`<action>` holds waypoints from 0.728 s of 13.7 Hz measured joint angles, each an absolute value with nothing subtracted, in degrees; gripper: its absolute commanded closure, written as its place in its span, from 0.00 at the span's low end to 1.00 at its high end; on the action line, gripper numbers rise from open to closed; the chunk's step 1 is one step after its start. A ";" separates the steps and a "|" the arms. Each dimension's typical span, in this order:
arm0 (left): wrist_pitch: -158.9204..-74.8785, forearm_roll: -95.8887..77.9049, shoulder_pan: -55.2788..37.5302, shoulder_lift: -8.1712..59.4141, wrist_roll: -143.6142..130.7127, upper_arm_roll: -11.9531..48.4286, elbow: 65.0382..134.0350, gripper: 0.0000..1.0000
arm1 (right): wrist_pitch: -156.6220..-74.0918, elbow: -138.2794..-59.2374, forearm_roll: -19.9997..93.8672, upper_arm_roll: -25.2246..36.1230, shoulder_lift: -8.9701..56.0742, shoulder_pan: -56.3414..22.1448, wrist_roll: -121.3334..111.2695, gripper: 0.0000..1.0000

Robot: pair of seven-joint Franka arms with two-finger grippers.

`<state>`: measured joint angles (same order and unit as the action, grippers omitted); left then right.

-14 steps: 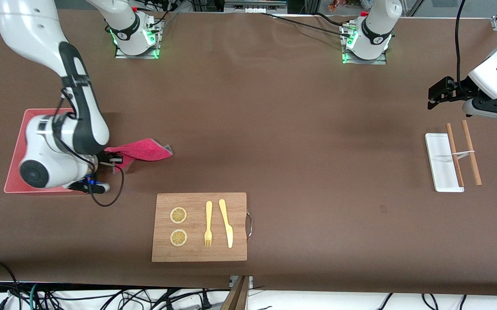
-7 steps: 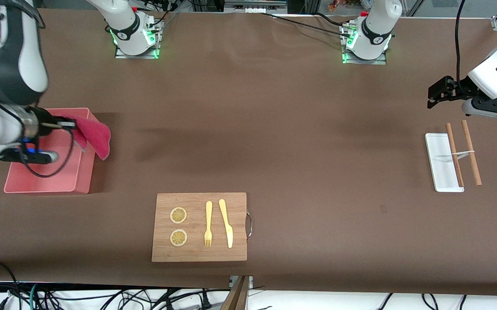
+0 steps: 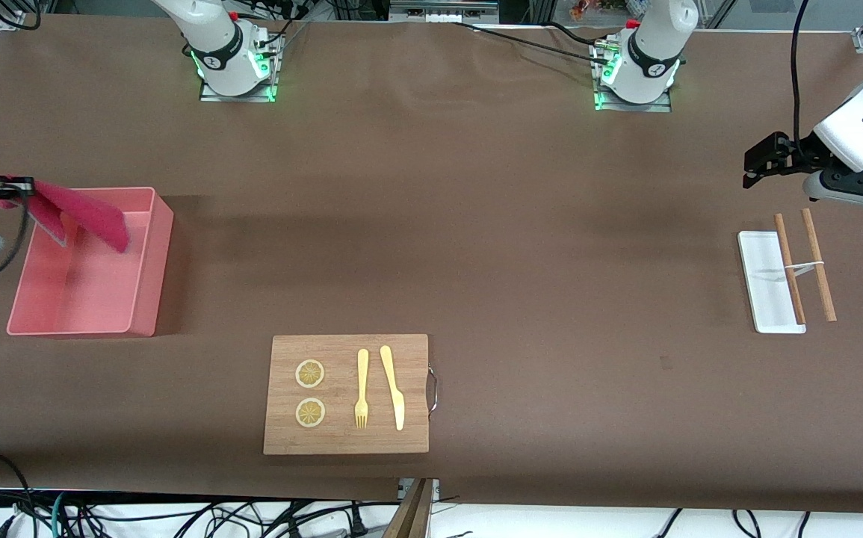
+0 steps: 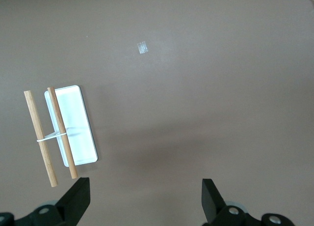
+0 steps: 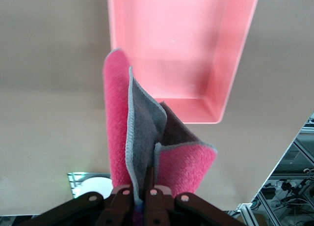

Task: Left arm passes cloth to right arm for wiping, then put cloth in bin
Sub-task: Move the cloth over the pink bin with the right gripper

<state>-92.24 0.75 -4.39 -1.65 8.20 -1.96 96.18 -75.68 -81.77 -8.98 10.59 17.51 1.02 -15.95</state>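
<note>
Now the right gripper [image 3: 24,184] has swung out toward the counter's [image 3: 476,224] edge at the right arm's end, carrying the cloth [image 3: 84,214] from the bin's [image 3: 151,254] rim to above its inside. That cloth hangs folded, fuzzy magenta with a grey underside and grey hem. Its fingers [image 5: 125,196] are pinched tight on one end of it. By the counter's other end, the left gripper [image 4: 144,199] waits over bare counter near the white tray [image 3: 763,284], fingers wide apart and empty.
</note>
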 measured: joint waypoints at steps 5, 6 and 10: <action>-92.24 0.75 -4.39 -1.65 8.20 -1.93 96.18 0.00 | -89.31 -92.17 -8.99 13.60 18.55 3.06 -19.29 1.00; -92.24 0.75 -4.40 -1.65 8.20 -1.90 96.18 0.00 | -92.36 -94.49 -8.98 13.60 18.81 3.05 -19.29 1.00; -92.24 0.75 -4.40 -1.65 8.20 -1.93 96.18 0.00 | -105.48 -103.51 -8.87 13.60 19.76 3.04 -19.20 1.00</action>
<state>-92.24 0.75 -4.40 -1.65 8.20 -1.93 96.18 -105.48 -103.51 -8.87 13.60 19.76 3.04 -19.20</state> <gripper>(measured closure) 0.000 0.982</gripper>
